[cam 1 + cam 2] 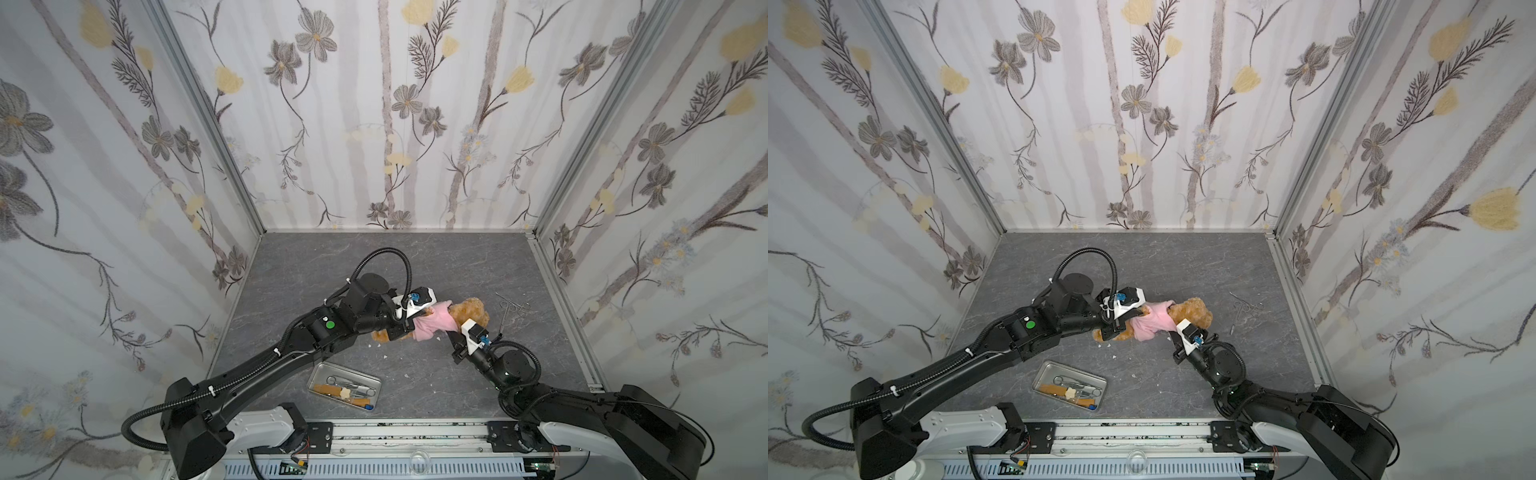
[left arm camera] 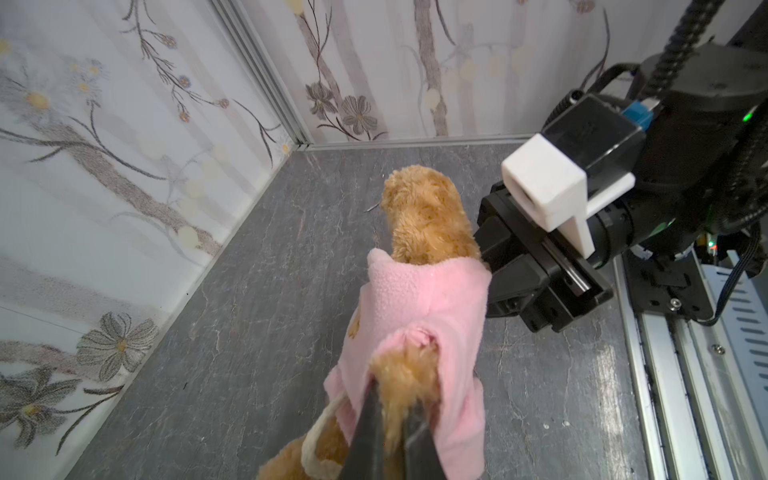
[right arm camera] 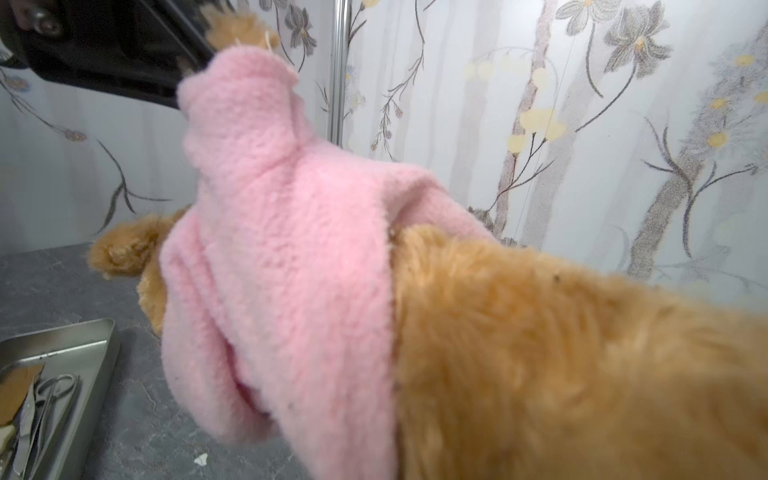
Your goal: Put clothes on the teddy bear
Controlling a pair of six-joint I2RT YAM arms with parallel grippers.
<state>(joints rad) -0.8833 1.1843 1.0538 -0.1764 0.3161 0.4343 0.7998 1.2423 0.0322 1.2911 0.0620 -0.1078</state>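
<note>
I see metal tray [image 1: 321, 373] at front of grey surface [image 1: 415, 266], instruments [image 1: 351, 385] inside; loose forceps [image 1: 505, 307] near right wall.

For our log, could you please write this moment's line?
bear: shirt on; left end effector: shut on bear; right end effector: at shirt

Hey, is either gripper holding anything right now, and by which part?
The left gripper pinches the teddy bear by the paw poking from a sleeve of the pink shirt. The right gripper is at the shirt, fingertips hidden: cannot tell.
</note>
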